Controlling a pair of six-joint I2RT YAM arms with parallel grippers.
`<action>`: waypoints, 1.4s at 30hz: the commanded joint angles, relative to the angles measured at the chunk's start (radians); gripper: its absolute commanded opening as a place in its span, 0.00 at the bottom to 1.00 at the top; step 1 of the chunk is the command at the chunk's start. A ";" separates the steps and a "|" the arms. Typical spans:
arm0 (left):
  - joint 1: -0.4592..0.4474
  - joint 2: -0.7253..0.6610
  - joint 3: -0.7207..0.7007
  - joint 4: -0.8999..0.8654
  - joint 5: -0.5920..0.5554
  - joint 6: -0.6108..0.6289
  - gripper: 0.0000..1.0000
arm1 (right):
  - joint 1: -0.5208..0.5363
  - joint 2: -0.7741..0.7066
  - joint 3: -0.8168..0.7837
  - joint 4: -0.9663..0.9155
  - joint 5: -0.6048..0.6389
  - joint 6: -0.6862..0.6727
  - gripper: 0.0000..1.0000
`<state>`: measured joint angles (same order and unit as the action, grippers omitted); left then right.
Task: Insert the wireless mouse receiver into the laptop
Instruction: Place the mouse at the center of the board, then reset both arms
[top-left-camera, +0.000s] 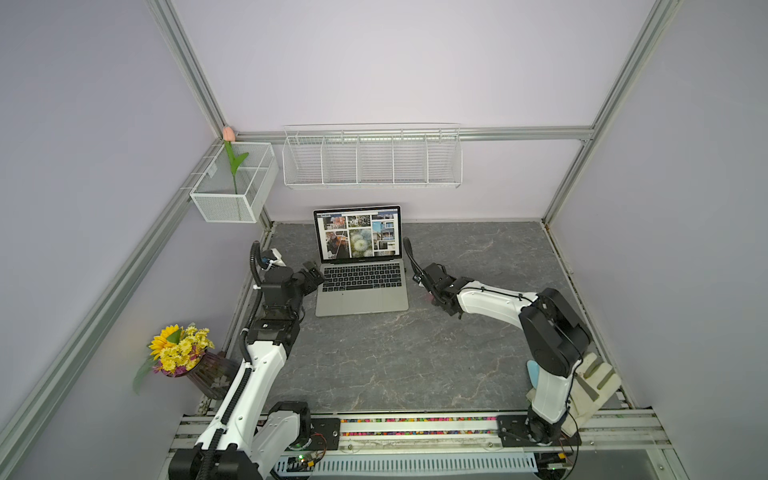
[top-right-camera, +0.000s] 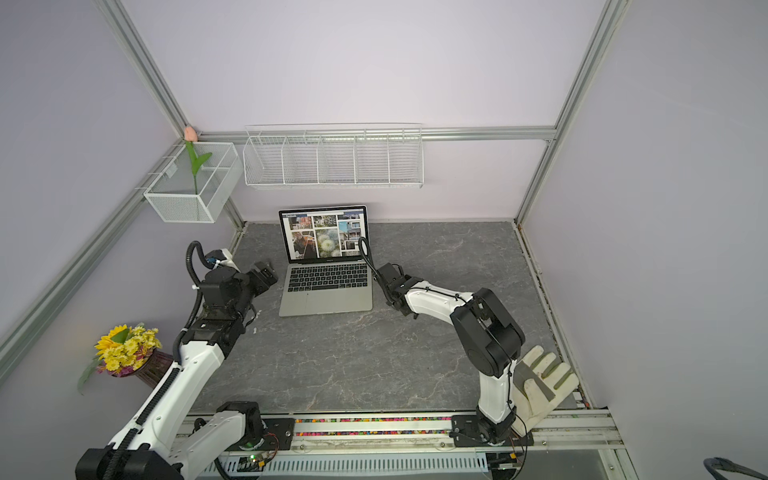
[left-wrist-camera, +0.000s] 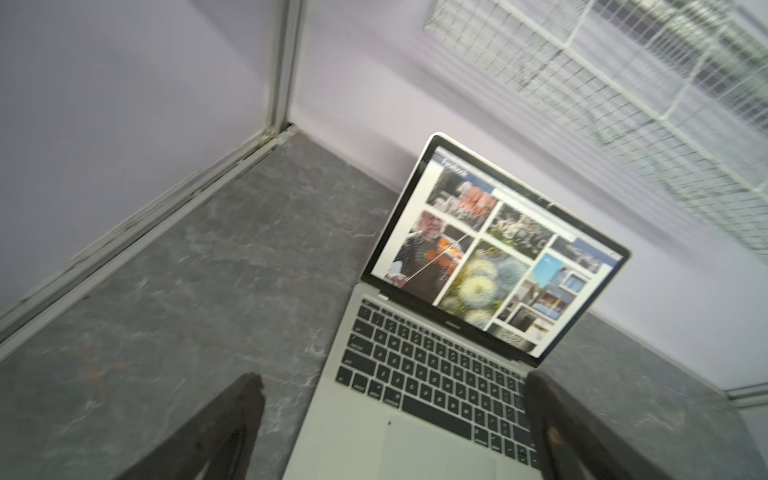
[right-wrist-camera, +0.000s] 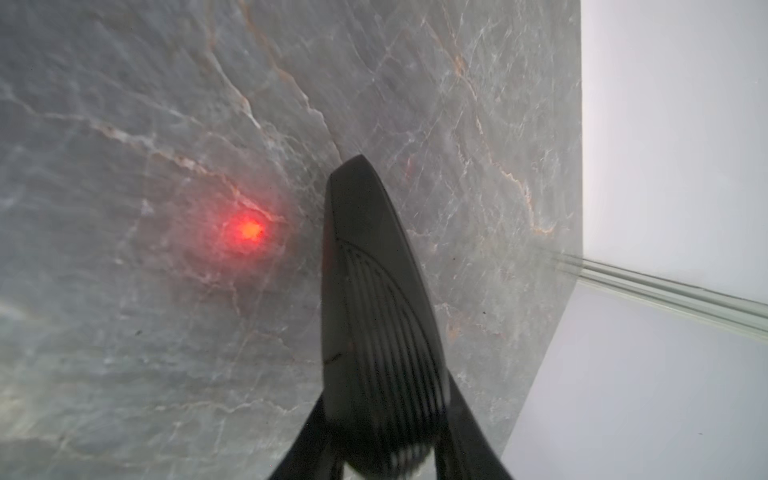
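The laptop (top-left-camera: 361, 291) sits open on the table (top-left-camera: 415, 365), toward the back and left of centre, with its screen at the rear. The left gripper (top-left-camera: 316, 272) hangs just beside the laptop's left edge, level with the keyboard. The right gripper (right-wrist-camera: 386, 395) is near the laptop's right edge, over the table, with the mouse (right-wrist-camera: 370, 270) in it. A rack (top-left-camera: 372, 160) hangs on the back wall above the laptop. Left of the rack, on the side wall, is a basket (top-left-camera: 232, 199) with a tulip (top-left-camera: 235, 162) standing in it. A vase (top-left-camera: 183, 353) stands off the table's left edge, toward the front. A glove (top-right-camera: 544, 382) lies at the near right corner.
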<state>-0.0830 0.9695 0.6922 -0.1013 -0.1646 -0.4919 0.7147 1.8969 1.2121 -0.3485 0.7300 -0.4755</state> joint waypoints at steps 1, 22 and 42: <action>0.023 -0.025 -0.017 -0.028 -0.064 -0.028 0.99 | 0.006 0.039 0.004 0.032 0.062 -0.091 0.24; 0.079 0.023 -0.135 0.045 -0.344 0.066 0.99 | -0.141 -0.368 -0.026 -0.181 -0.669 0.162 0.89; 0.079 0.530 -0.245 0.819 0.051 0.444 1.00 | -0.691 -0.416 -0.799 1.124 -0.627 0.423 0.89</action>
<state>-0.0055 1.4437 0.5125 0.4728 -0.2138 -0.1410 0.0486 1.4502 0.4690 0.5060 0.1833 -0.0189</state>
